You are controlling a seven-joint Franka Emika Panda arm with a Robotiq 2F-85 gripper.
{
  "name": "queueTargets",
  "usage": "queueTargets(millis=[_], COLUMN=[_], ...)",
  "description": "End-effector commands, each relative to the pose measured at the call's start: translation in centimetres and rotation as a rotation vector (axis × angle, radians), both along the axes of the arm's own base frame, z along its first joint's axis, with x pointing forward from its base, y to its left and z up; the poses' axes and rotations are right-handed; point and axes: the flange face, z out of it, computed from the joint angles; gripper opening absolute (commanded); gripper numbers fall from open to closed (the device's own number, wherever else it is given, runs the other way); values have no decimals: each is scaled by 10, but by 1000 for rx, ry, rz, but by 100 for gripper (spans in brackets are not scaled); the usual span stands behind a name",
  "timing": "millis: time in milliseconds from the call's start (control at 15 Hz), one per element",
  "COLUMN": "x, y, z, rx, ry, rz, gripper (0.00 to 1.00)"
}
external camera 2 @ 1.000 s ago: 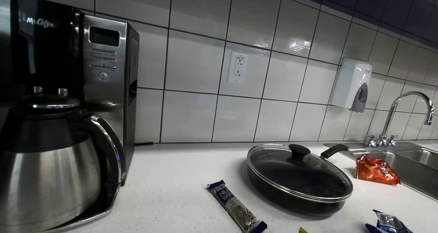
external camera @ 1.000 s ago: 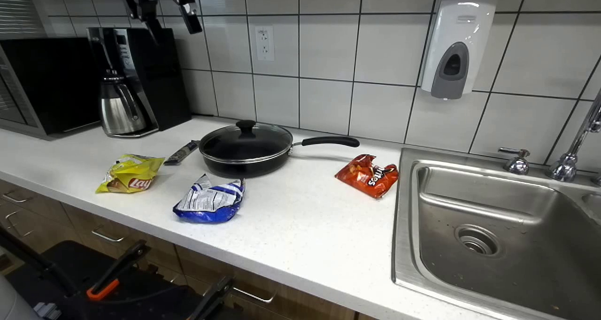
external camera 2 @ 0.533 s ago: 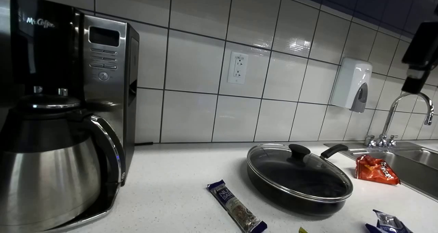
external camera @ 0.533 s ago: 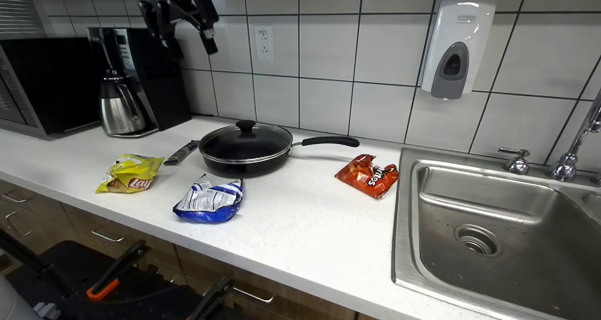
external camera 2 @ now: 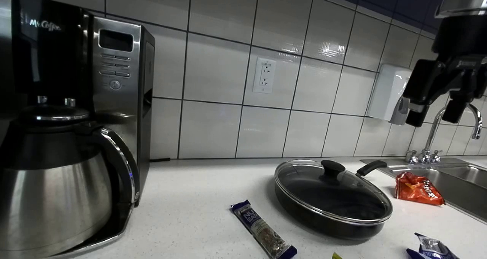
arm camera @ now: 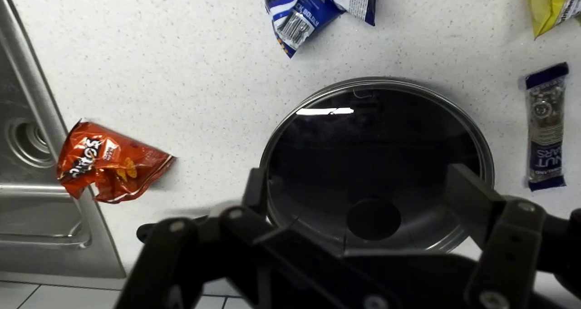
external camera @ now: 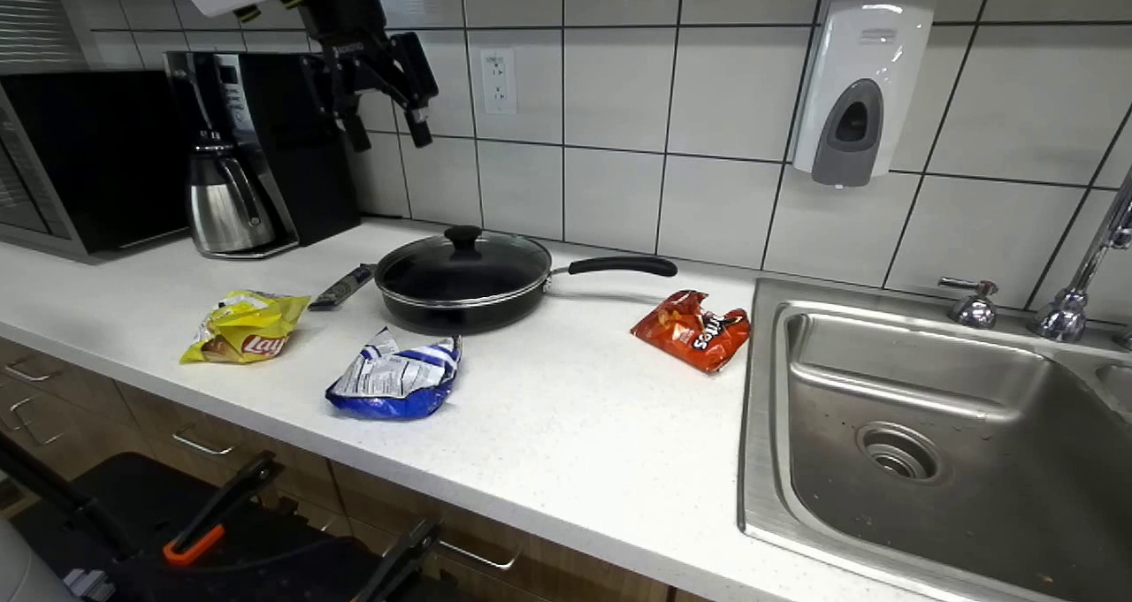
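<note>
Okay, the gripper (arm camera: 358, 184) hangs high in the air, its 2 jaws spread wide apart with nothing between them. Below it sits the black pan (external camera: 464, 316) on the tabletop (external camera: 566, 425), glass lid (arm camera: 372, 141) on, the knob (arm camera: 373, 219) showing in the gap in the wrist view but well beneath it. Looks like an approach to me, no contact made; if that knob is wanted, the move calls for a descent, the gap centred over it, then a squeeze. Around the pan, nearest first: the nut bar, the blue bag (external camera: 393, 377), the yellow bag (external camera: 248, 328). Over by the sink (external camera: 762, 407) lies the red bag (external camera: 685, 332); at the back, the soap dispenser (external camera: 871, 89) on the tiled wall (external camera: 615, 89).
</note>
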Motion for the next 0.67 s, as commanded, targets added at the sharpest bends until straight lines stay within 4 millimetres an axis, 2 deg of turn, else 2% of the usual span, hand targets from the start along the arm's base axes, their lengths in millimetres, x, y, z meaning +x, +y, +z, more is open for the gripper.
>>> queueTargets(millis=[0,600], x=[24,60], y=[8,18], z=[-11,-51], rx=[-12,-18], ry=[1,9], rz=[5,-15], gripper=[100,100])
